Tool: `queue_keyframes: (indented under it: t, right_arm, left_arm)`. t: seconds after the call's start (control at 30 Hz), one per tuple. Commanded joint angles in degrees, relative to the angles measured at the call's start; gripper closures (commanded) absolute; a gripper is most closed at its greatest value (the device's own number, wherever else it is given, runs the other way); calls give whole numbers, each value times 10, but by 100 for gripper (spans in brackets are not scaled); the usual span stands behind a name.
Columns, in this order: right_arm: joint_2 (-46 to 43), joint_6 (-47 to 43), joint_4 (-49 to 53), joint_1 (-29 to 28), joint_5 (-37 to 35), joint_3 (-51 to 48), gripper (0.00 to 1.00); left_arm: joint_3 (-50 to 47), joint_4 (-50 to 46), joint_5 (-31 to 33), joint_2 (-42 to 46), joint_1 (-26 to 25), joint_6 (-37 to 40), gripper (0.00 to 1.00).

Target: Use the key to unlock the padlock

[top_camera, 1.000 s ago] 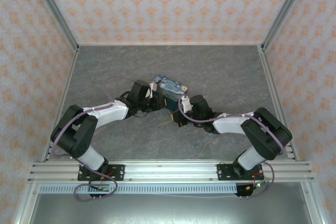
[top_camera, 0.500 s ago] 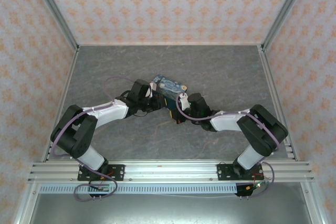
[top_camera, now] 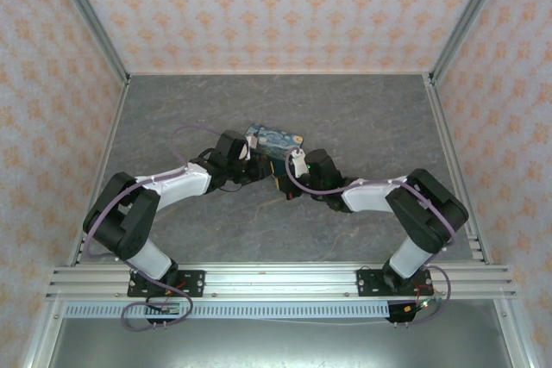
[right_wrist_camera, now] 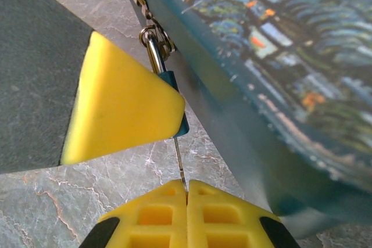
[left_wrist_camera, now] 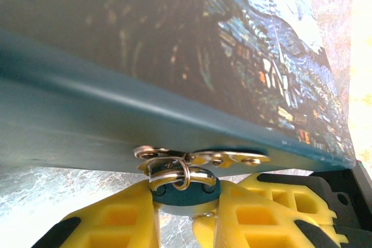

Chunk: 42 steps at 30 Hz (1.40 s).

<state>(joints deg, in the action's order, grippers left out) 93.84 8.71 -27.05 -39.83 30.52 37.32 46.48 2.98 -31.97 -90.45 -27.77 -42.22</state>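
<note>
The padlock, a small teal body with a silver shackle, hangs from the metal hasp of the night-sky painted box. My left gripper is shut on the padlock's body, one yellow finger on each side. In the right wrist view the padlock shows beside the left arm's yellow finger. My right gripper is shut on the key, a thin silver blade seen edge-on. The key's tip reaches the lock's lower end. Both grippers meet at the box's near edge, the left gripper and the right gripper.
The painted box rests on the grey marbled floor, tilted up at the lock side. Patterned walls and metal frame rails enclose the table. Open floor lies behind and to both sides of the box.
My right arm has moved left and forward, bringing the key up to the padlock. The box has shifted slightly back and left. The left arm has held still.
</note>
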Motion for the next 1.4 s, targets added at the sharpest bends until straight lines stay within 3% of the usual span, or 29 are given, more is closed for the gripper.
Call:
queue_keyframes:
  t: [0.0,1.37]
  right_arm:
    - [9,-10,-17,-4,-11,15,100]
    - [-23,-25,-122,-7,-69,-10,100]
  left_arm:
    - [16,0,0,13,-4,-5,76]
    - [30,-53,-24,19,-5,-42,77]
